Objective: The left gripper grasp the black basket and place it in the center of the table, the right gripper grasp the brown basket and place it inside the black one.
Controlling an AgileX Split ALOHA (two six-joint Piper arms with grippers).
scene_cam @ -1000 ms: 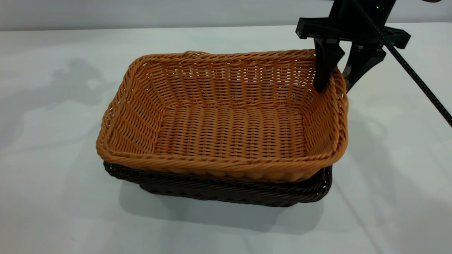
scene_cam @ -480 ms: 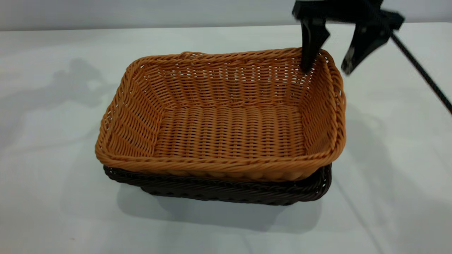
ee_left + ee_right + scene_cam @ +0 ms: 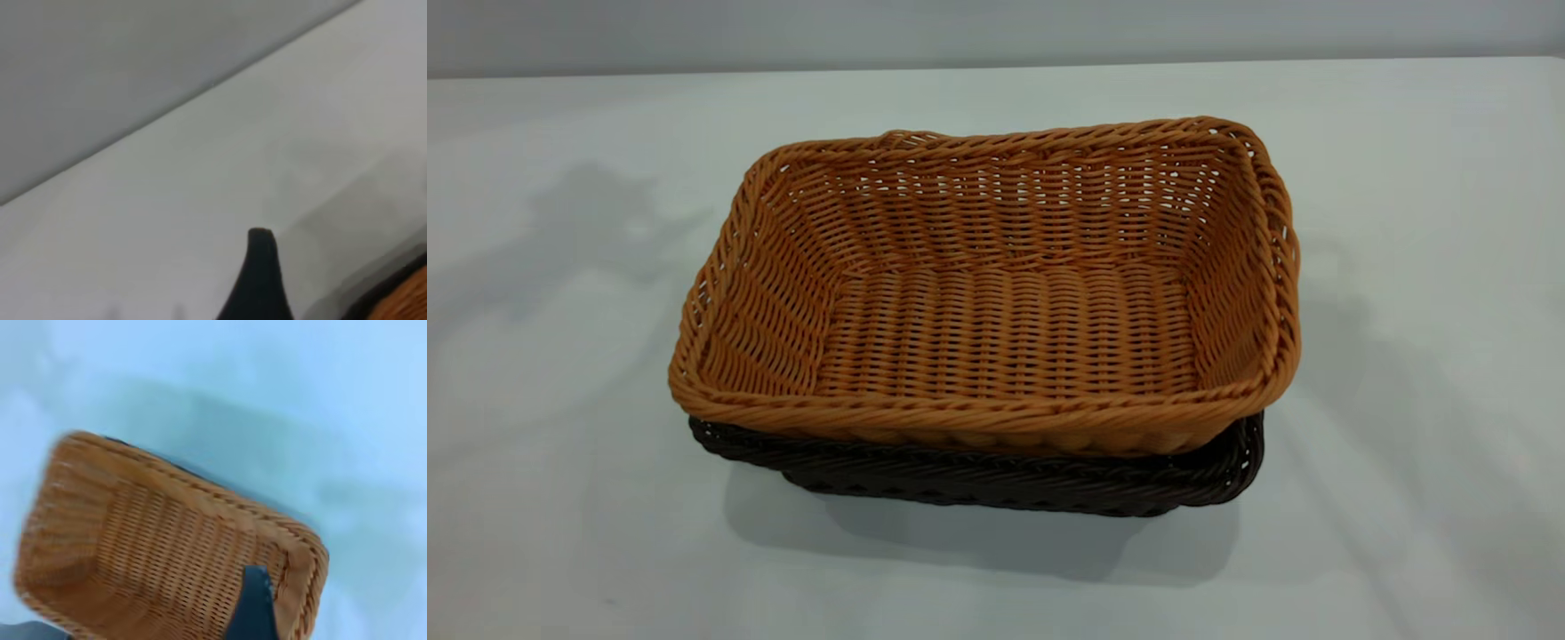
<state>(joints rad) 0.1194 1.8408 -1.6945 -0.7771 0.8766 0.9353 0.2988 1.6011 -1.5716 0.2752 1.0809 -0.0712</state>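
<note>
Two baskets sit nested mid-tabletop [image 3: 560,533], the brown basket [image 3: 996,302] inside the black basket [image 3: 996,480], long axes running side to side in the exterior view; nothing looks left to move. Neither claw shows in that view: the right claw [image 3: 253,607] hangs above the brown basket's corner, holding nothing, and the left claw [image 3: 257,280] is beside the stack over bare tabletop. Only one blurred finger of each claw is visible, so I cannot tell whether either is apart or together.
</note>
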